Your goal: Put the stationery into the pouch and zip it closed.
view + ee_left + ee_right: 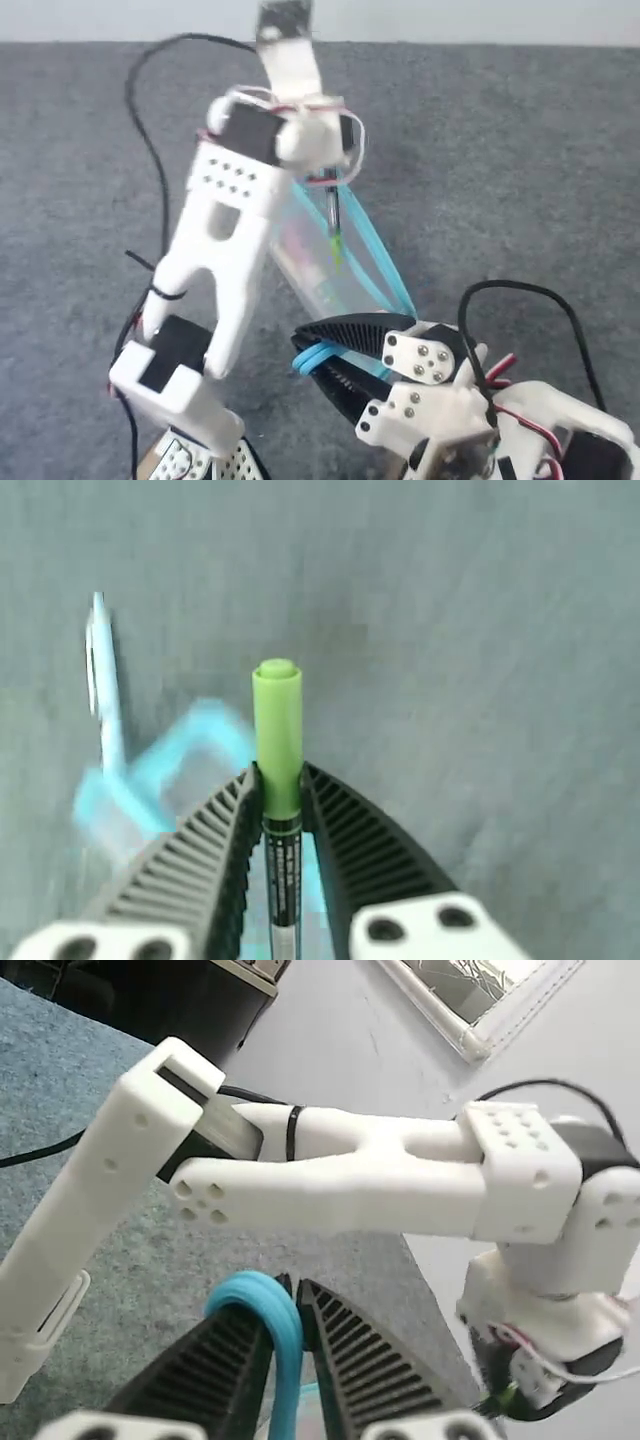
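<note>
- Pinched in the left gripper: a green pen, gripped narrowly just below its cap.
- Sticking out past the fingertips: the bright green cap, with the dark printed barrel running back between the two ribbed black fingers.
- From the high view, hanging point-down from that gripper over the pouch; cannot tell whether the tip is just above the mouth or already inside.
- Directly beneath the left gripper and running from there to the right gripper: the clear pouch, edged with bright blue trim, something pink and green showing blurred through its wall.
- Closed tight on that trim at the end of the pouch farthest from the pen: the right gripper, black fingers almost meeting, the trim bulging in a loop over one fingertip.
- Just beyond the right gripper's fingertips, crossing in front of them: the white links of the left arm, raised above the surface.
- Below both grippers: a grey, carpet-like table surface.
- Behind the left arm, away from its gripper: a black cable curving down across the grey surface.
- Behind the right gripper: a second black cable arching over that arm's white body.
</note>
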`<state>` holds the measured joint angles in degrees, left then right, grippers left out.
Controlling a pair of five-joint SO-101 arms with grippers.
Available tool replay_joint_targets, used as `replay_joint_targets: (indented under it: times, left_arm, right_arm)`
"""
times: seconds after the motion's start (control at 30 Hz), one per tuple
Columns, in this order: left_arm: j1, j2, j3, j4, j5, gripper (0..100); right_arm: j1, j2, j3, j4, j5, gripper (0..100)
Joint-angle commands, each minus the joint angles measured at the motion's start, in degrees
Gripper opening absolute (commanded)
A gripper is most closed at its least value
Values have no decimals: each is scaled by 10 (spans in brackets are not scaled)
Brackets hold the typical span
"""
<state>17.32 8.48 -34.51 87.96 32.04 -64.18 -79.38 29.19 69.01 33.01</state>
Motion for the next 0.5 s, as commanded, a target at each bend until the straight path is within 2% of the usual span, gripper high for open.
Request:
replay_joint_targets:
  times: [0.0, 0.2, 0.47]
  left_arm:
    - [-10, -40, -120, -35, -4, 12]
    - [-16, -13, -138, -26, -4, 12]
    - [-62, 31, -67, 82, -15, 12]
  right_arm:
    - [-8, -2, -4, -13, 7, 7]
    - [-8, -2, -4, -13, 7, 7]
    - [-8, -2, -4, -14, 7, 7]
